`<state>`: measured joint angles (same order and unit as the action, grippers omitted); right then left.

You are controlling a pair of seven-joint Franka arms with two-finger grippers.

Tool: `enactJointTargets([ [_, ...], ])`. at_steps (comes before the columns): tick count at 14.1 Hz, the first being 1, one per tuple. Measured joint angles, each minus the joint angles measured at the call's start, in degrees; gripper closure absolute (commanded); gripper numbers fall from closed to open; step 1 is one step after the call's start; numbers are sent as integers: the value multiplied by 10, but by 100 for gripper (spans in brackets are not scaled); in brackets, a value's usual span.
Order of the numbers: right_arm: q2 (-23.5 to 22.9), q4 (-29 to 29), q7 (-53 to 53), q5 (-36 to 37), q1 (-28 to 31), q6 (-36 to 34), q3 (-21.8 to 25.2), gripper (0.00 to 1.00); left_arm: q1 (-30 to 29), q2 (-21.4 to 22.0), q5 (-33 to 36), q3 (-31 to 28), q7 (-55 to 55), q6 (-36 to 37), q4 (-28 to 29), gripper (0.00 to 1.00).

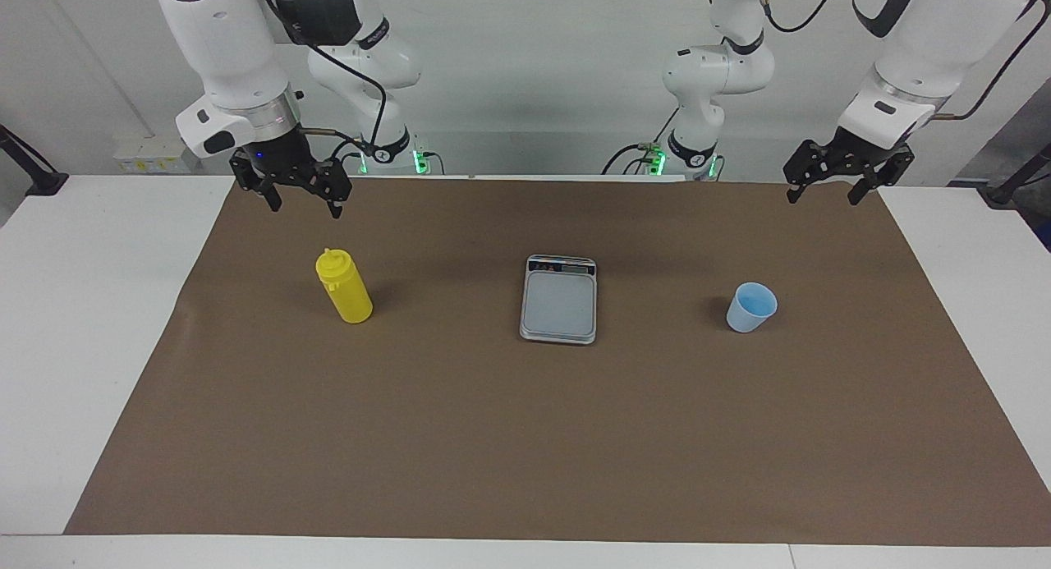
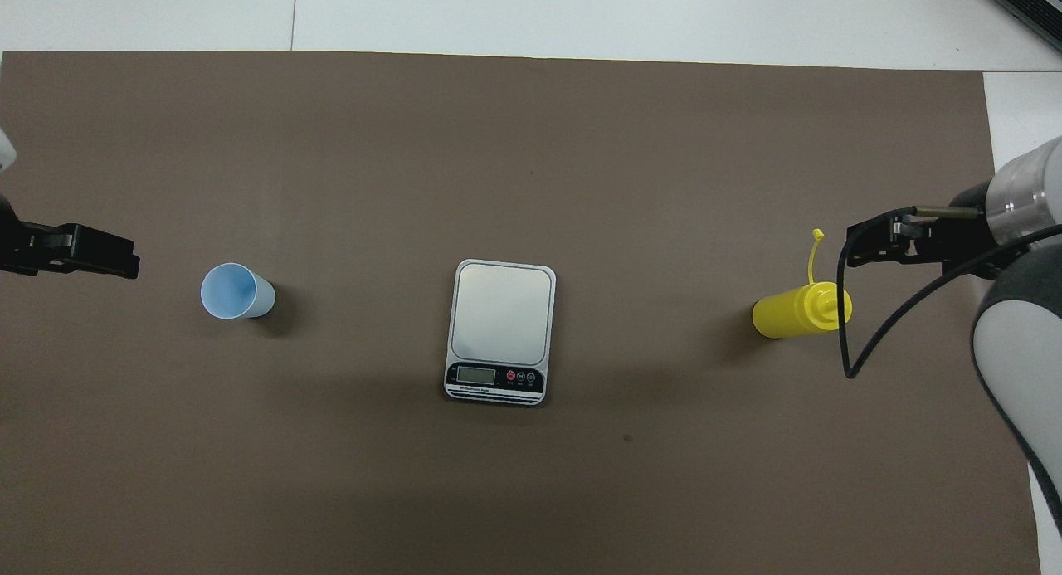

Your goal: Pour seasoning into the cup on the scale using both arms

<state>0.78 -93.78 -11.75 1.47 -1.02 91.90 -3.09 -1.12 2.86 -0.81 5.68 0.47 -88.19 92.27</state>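
Note:
The yellow seasoning bottle [image 1: 345,288] [image 2: 796,311] stands upright on the brown mat toward the right arm's end, its tip cap hanging loose on its tether. The silver scale [image 1: 559,300] [image 2: 501,326] lies mid-mat with nothing on its plate and its display end toward the robots. The light blue cup [image 1: 751,306] [image 2: 232,291] stands upright on the mat toward the left arm's end, apart from the scale. My right gripper [image 1: 305,209] [image 2: 854,250] hangs open in the air beside the bottle's top. My left gripper [image 1: 823,198] [image 2: 124,260] hangs open and empty, off to the side of the cup.
A brown mat [image 1: 525,438] covers most of the white table [image 1: 90,306]. A black cable [image 2: 854,343] loops down from the right arm, high above the bottle's cap. Both arm bases [image 1: 690,154] stand at the robots' edge of the table.

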Motion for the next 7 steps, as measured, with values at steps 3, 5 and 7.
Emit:
enactJointTargets([
  [3,0,0,0,0,0,0,0,0,0,0,0,-3,0,-6,0,0],
  [5,0,0,0,0,0,0,0,0,0,0,0,-5,0,-19,7,0],
  [7,0,0,0,0,0,0,0,0,-1,0,0,-5,0,-49,32,0],
])
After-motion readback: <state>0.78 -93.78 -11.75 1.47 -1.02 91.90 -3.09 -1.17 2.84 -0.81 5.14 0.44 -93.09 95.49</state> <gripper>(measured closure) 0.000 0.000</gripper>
